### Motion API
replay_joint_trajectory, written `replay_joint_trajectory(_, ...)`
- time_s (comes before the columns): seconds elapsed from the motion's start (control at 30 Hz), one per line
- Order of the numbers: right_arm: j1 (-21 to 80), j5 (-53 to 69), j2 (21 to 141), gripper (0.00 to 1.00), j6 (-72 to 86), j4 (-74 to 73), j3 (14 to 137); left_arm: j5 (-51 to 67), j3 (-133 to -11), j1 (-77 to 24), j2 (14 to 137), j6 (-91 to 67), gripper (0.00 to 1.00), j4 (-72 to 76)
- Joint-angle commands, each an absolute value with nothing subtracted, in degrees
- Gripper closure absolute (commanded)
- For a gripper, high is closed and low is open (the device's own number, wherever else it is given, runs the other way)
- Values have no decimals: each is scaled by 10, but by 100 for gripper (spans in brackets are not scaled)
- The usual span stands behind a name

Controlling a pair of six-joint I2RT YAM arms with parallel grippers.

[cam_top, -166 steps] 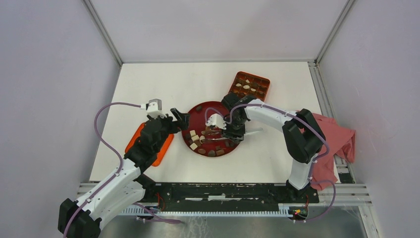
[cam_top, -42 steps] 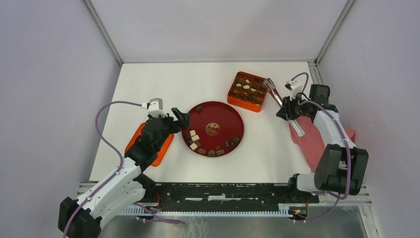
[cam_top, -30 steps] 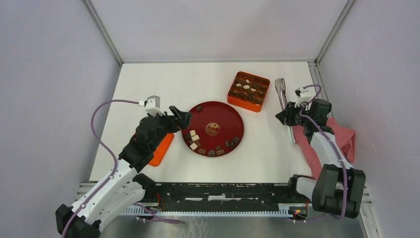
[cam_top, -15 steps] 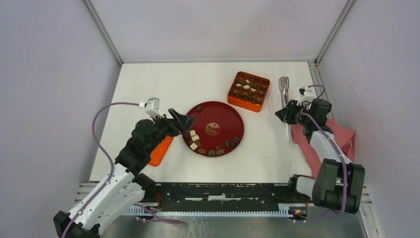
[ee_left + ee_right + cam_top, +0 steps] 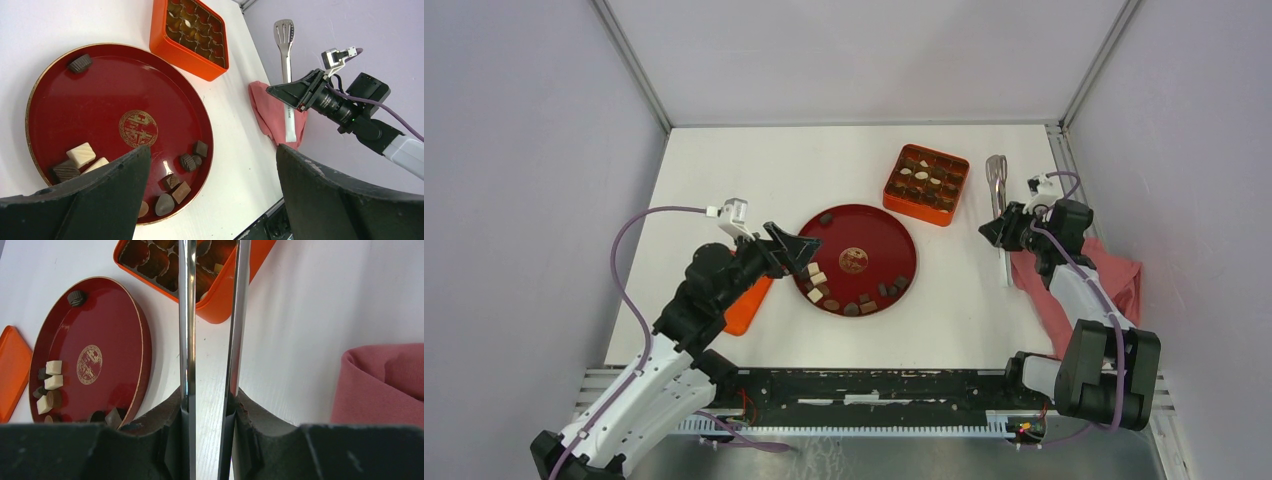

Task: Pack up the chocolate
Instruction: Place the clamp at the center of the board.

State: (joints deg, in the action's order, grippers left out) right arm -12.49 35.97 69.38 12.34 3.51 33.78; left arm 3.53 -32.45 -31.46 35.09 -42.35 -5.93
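My right gripper (image 5: 999, 228), clamped on the tongs (image 5: 997, 172), has swung from the red plate (image 5: 874, 228) over to the pink cloth (image 5: 1114, 285). Loose chocolate (image 5: 817, 279) still lies on that plate beside my wide-open left gripper (image 5: 794, 243), so packing looks unfinished.

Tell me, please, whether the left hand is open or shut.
Open: in its wrist view the left hand has its two fingers wide apart, with nothing held between them.
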Motion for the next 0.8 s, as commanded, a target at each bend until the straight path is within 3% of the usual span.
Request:
replay_joint_trajectory(0.0,-126,355,699,64,118,71,334,37,-328,-312,334,-427,0,-53)
replay_joint_trajectory(0.77,-106,333,750,64,125,82,321,-16,-238,-312,258,-423,0,-42)
